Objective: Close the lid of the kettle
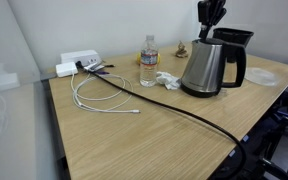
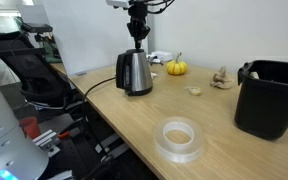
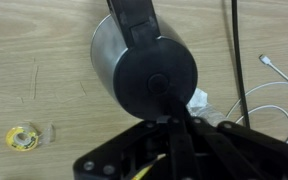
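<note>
Kettle [image 1: 209, 68] on table [image 1: 164, 140], gripper [image 1: 212, 14] just above lid [image 3: 156, 80]; it is closed. Nearby: bottle [image 1: 148, 62], white cable [image 1: 99, 98], black cord [image 1: 174, 108], pumpkin [image 2: 175, 67], tape roll [image 2: 179, 138], bin [image 2: 274, 100].

Pale wood counter [image 1: 154, 135] against a white wall [image 1: 94, 25].
You had a light, wood-grained counter before you, its far edge running along the plain wall in both exterior views. Soft, even light lay across it, and beyond its near edge the space was dark and cluttered.
</note>
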